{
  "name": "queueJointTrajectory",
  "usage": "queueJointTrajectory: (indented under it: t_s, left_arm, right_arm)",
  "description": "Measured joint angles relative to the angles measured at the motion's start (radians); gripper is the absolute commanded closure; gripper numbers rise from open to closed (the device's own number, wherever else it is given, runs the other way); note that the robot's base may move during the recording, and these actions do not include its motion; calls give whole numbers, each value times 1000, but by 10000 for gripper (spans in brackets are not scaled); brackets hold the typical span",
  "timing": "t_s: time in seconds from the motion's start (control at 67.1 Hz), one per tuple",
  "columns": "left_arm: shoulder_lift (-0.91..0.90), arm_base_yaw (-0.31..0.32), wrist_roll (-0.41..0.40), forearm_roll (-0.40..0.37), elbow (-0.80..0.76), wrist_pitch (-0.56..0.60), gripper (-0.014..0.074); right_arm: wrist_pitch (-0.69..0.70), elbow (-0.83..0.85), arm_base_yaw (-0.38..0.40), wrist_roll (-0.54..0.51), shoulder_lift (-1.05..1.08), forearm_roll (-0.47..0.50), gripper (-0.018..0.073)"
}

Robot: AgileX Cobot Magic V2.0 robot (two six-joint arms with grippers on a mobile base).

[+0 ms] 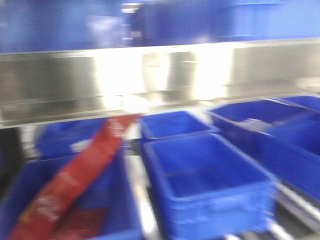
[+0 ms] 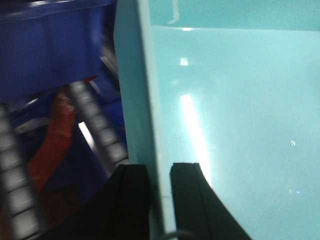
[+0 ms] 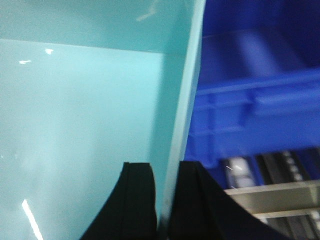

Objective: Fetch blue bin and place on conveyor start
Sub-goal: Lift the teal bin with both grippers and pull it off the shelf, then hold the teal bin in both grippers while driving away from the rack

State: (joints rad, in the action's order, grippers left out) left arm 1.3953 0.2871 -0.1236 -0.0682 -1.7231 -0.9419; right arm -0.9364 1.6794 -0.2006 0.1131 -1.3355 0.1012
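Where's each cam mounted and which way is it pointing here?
Exterior front: faces forward at the steel rail and dark blue crates; no robot body shows.
Left wrist: looks along the left pincer, straddling the blue bin wall.
Right wrist: looks along the right pincer on the opposite wall.
Shared: both wrist views show the blue bin interior.

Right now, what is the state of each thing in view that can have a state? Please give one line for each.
blue bin: gripped at two walls, nothing seen inside.
left gripper: jaws shut on a bin wall, one inside, one outside.
right gripper: jaws shut on a bin wall, one inside, one outside.
middle crate: empty.
left crate: holds a red packet, lying slanted.
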Motion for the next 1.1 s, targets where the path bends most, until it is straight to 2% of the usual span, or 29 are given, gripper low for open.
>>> queueJointTrajectory:
  t_s: [1.102]
  left_arm:
    - [0,0,7,4,0,43,708]
  right_arm:
    - [9,0,0,0,0,-4,711]
